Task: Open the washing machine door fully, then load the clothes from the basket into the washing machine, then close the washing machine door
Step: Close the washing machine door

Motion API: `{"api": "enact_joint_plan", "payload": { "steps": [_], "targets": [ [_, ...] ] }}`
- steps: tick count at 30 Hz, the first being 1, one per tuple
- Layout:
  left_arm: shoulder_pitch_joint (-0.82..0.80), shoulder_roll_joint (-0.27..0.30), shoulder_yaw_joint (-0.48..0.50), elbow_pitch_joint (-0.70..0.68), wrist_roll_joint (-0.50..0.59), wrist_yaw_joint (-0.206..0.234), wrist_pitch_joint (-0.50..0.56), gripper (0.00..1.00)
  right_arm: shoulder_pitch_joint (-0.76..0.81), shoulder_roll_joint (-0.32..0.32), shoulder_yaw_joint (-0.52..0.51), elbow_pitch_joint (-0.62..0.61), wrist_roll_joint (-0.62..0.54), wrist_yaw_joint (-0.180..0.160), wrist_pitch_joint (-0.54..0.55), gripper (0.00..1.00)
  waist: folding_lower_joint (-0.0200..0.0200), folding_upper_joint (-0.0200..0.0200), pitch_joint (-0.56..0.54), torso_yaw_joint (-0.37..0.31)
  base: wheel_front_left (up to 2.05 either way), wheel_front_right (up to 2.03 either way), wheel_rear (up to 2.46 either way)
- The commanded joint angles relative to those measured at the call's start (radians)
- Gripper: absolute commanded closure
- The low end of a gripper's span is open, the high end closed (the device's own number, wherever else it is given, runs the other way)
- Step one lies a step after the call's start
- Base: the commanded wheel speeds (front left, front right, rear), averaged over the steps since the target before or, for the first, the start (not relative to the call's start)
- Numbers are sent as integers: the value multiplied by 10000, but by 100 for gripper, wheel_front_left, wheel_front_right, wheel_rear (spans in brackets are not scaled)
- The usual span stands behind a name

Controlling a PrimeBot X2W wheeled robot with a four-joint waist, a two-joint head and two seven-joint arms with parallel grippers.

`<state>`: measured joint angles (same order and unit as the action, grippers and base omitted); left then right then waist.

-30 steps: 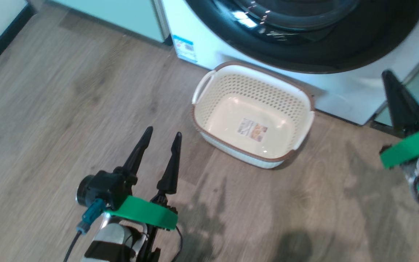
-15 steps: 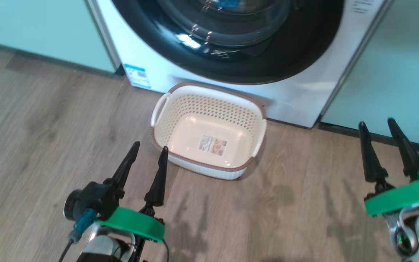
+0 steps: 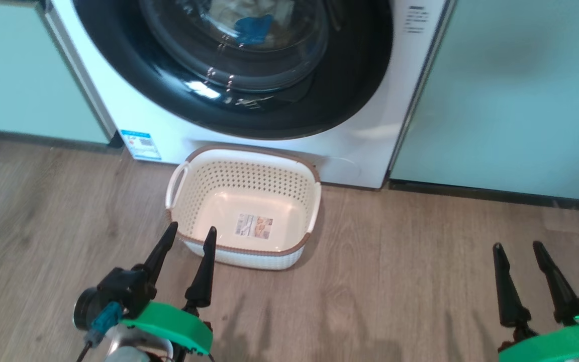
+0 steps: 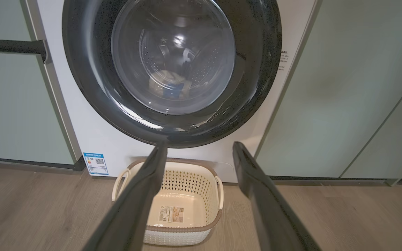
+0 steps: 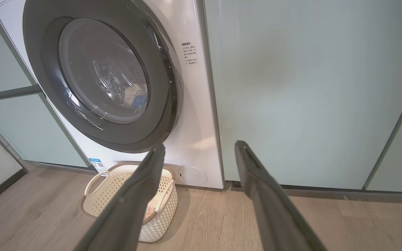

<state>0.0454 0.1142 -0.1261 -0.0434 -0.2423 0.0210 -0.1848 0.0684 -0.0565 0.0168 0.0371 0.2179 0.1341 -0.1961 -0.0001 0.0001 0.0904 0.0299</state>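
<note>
In the head view, the large round glossy black washing machine door (image 3: 350, 75), with its bulging glass window, sits shut against the front of the big white washing machine (image 3: 365, 151). Through the glass, the soft pale yellow clothes (image 3: 254, 22) with a bright blue patch lie inside the drum. The small cream perforated plastic basket (image 3: 249, 173) with a brown rim stands on the wooden floor (image 3: 410, 281) just in front of the machine. It holds nothing; only the label sticker shows on its base. The left gripper (image 3: 192, 228) hovers at the basket's near left corner, its two dark fingers spread with nothing between them. The right gripper (image 3: 516, 245) hangs well apart to the right over bare floor, jaws likewise parted and empty.

The left wrist view looks straight at the washing machine door (image 4: 257, 69), which lies flush in its frame. The clothes (image 4: 169, 85) rest low in the steel drum behind the glass, and the basket (image 4: 190, 179) below is bare.

The right wrist view takes the machine at a slant, beside a pale green cabinet panel (image 5: 309, 87). No clear gap shows at the door's edge, and the clothes (image 5: 134, 97) sit behind the window.

Judging by this, all three steps look done: the clothes are loaded, the basket is emptied and the door is closed. The one thing the pictures cannot show is whether the latch has caught.
</note>
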Motion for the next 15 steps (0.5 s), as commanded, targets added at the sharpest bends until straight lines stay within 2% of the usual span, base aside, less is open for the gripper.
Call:
{"api": "enact_joint_plan", "payload": {
  "steps": [1, 8, 15],
  "targets": [
    [-258, 175, 418, -380, -47, 56, 22, 0, -109, -30, 179, -468, -110, -34, 65, 0, 1, -1, -155, -215, 0, 0, 0],
    [6, 289, 446, -538, -109, 121, 196, 0, 537, 51, 109, -1055, -104, -34, 238, 0, 1, -1, -429, -605, 0, 0, 0],
    [262, 334, 443, -782, -137, 230, 298, 0, 813, 59, 105, -1114, 170, -34, 236, 0, 1, -1, -485, -801, 0, 0, 0]
  ]
}}
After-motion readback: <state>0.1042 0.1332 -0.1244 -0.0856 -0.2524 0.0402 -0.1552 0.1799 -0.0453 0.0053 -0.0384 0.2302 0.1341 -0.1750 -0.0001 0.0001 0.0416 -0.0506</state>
